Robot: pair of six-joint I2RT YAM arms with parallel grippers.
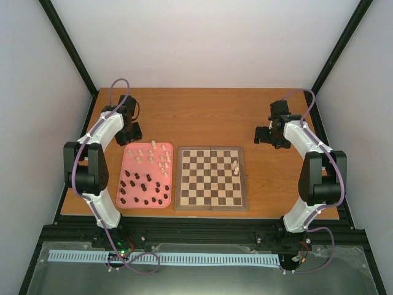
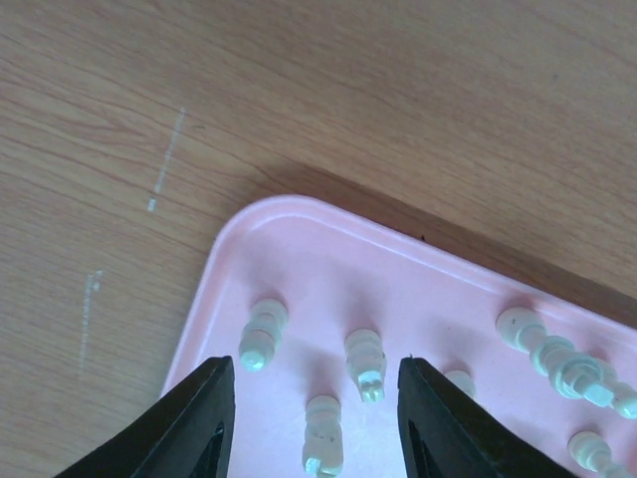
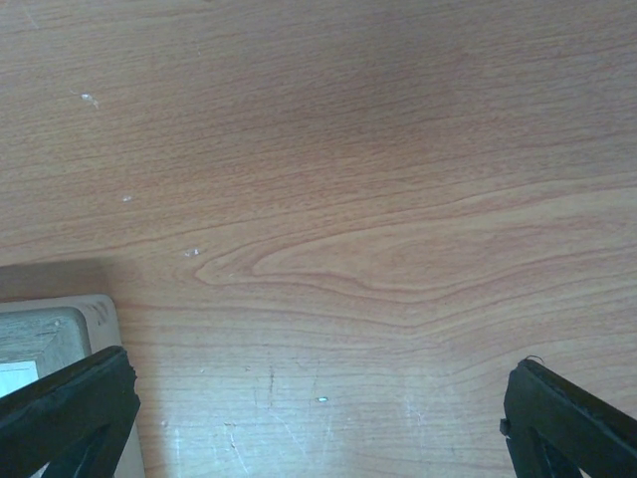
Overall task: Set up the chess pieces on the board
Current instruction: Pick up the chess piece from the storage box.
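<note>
The wooden board [image 1: 212, 208] lies at the table's middle, with two cream pieces [image 1: 235, 166] standing near its right edge. To its left, a pink tray [image 1: 145, 206] holds several cream pieces [image 1: 156, 153] at the far end and several dark pieces [image 1: 144, 187] nearer me. My left gripper [image 2: 317, 413] hovers over the tray's far left corner [image 2: 299, 214], half open. One cream piece [image 2: 323, 438] stands below its fingers, touched by neither. A second [image 2: 366, 363] stands just beyond. My right gripper [image 3: 318, 418] is wide open over bare wood, right of the board's far corner [image 3: 50, 339].
More cream pieces [image 2: 562, 363] lie and stand to the right on the tray. Another one [image 2: 261, 334] stands just left of the left gripper's line. Black frame posts rise at the table's back corners. White walls close in the sides.
</note>
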